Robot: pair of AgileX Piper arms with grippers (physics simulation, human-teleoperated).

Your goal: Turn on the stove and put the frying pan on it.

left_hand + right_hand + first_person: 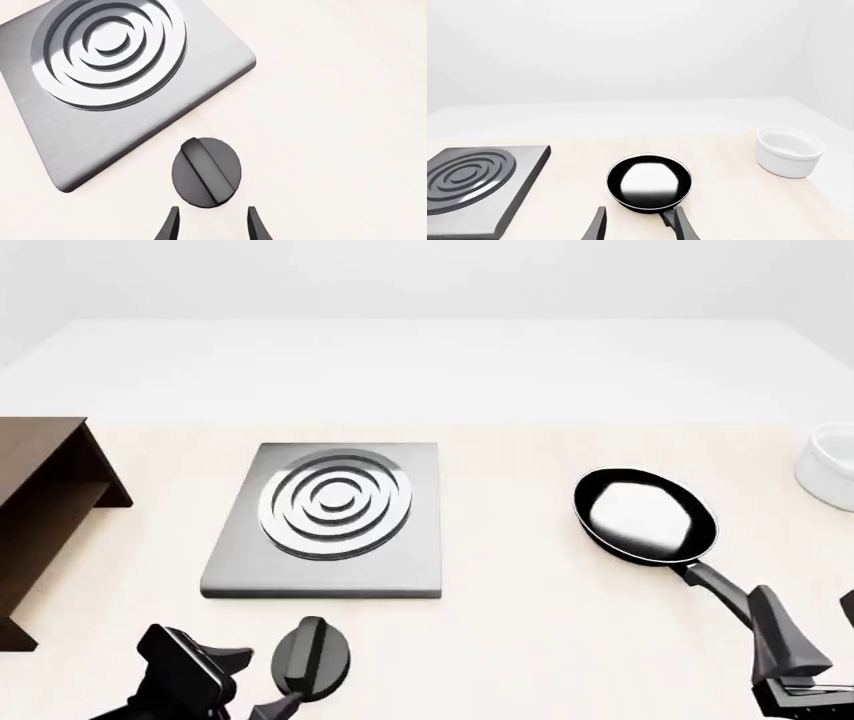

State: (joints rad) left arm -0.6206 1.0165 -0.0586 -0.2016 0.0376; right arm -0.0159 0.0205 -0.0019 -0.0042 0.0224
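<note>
1. Near the table's front edge, the left claw (211, 224) hovers wide open just short of the knob (206, 171); it could straddle the ridge badly and slip.
2. The stove (324, 565) sits bare just beyond the knob.
3. The right claw (639, 223) is open above the end of the pan (645, 517) handle; an off-centre grip could tilt the pan toward the white bowl (789, 150).

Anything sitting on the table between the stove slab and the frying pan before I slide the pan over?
Nothing: the front view shows only bare table between the stove and the frying pan. The right wrist view agrees. The white bowl sits beyond the pan, on its far side from the stove.
</note>
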